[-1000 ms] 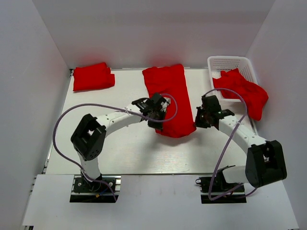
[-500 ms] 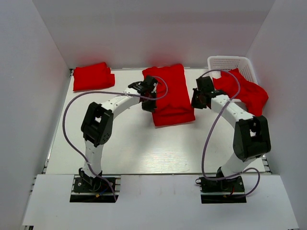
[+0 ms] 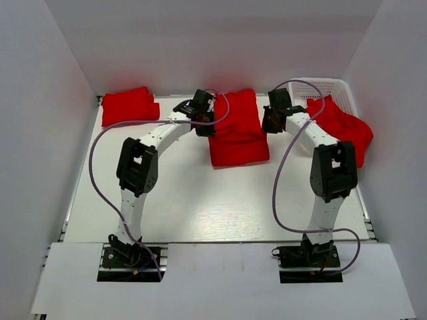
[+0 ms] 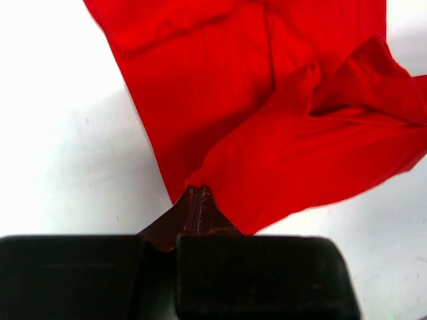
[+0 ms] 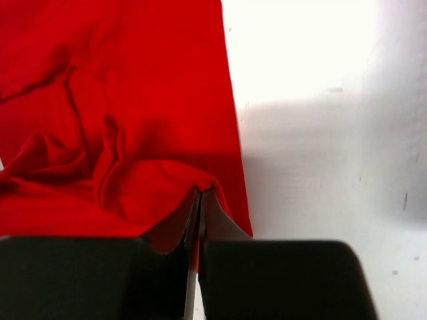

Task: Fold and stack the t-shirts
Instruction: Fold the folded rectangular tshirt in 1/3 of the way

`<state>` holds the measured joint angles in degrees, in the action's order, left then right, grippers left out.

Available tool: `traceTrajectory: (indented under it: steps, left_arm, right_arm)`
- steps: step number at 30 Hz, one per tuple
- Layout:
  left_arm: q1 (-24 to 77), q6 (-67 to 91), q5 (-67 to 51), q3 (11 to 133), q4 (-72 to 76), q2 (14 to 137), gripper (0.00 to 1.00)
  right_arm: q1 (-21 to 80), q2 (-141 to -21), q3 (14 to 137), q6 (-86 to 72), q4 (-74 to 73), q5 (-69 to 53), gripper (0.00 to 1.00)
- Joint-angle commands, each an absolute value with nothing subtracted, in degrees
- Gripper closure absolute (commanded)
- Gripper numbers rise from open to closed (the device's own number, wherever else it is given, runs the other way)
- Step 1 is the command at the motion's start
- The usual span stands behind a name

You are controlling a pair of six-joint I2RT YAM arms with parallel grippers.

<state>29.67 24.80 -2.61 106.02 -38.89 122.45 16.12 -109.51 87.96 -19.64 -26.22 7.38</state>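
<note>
**Top external view.** A partly doubled-over red t-shirt [image 3: 237, 130] is laid on the table [image 3: 173, 200] toward 12 o'clock. The left gripper [image 3: 205, 127] is set at its 9 o'clock edge and the right gripper [image 3: 269, 124] at its 3 o'clock edge. A folded red t-shirt [image 3: 130, 107] is placed at 10 o'clock. A white basket [image 3: 319, 85], overhung by a heap of red shirts [image 3: 343, 127], is located at 2 o'clock.

**Left wrist view.** The jaws are clenched on a fold of the shirt's edge. The cloth is spread toward 12 and 2 o'clock.

**Right wrist view.** The jaws are clenched on the shirt's edge. Wrinkled cloth is spread toward 11 o'clock.
</note>
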Motion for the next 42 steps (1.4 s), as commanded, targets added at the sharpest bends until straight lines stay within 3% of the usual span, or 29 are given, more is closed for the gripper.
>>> traceTrajectory:
  steps: [1, 14, 18, 20, 21, 22, 24, 26, 29, 32, 38, 42]
  left_arm:
    - [28.2, 23.0, -3.3, 111.2, -38.8, 124.1, 1.0]
    - [25.4, 21.9, -7.7, 112.9, -35.2, 129.4, 1.0]
    - [25.4, 21.9, -4.2, 112.9, -34.6, 130.0, 1.0]
    - [25.4, 21.9, -2.6, 113.5, -34.6, 130.5, 0.98]
    - [25.4, 21.9, -1.4, 113.6, -34.6, 130.5, 0.82]
    - [25.4, 21.9, -1.4, 115.4, -35.2, 130.5, 0.38]
    - [24.9, 20.7, -0.7, 117.4, -35.8, 130.5, 0.0]
    - [24.9, 20.0, 0.5, 118.0, -36.3, 129.8, 0.0]
    - [24.9, 18.8, 3.0, 118.2, -37.4, 126.5, 0.0]
    - [24.9, 18.8, 3.9, 112.2, -36.9, 120.3, 0.0]
    - [24.9, 20.4, 3.3, 89.8, -34.0, 108.6, 0.0]
    - [24.9, 21.4, 1.8, 80.2, -32.6, 102.2, 0.0]
  right_arm:
    - [15.0, -112.9, 93.5, -18.2, -28.2, 7.6, 1.0]
    - [14.0, -121.8, 103.4, -18.2, -29.7, 3.1, 1.0]
    - [14.0, -124.4, 105.1, -17.8, -28.9, 1.2, 1.0]
    - [13.8, -125.7, 106.3, -18.0, -27.9, 1.4, 0.93]
    - [13.6, -126.6, 107.4, -18.5, -28.3, 1.6, 0.91]
    - [13.4, -127.3, 107.8, -18.5, -28.6, 1.7, 0.8]
    - [13.3, -126.8, 109.8, -18.4, -28.7, 1.6, 0.64]
    - [13.5, -126.0, 110.2, -17.8, -27.5, 1.1, 0.1]
    - [13.4, -122.3, 108.2, -16.4, -25.5, 0.7, 0.1]
    - [14.0, -116.4, 98.2, -14.5, -22.3, -2.9, 0.1]
    - [15.3, -106.3, 80.9, -11.6, -15.0, -13.2, 0.1]
    - [17.6, -106.0, 78.8, -7.1, -13.9, -15.1, 0.1]
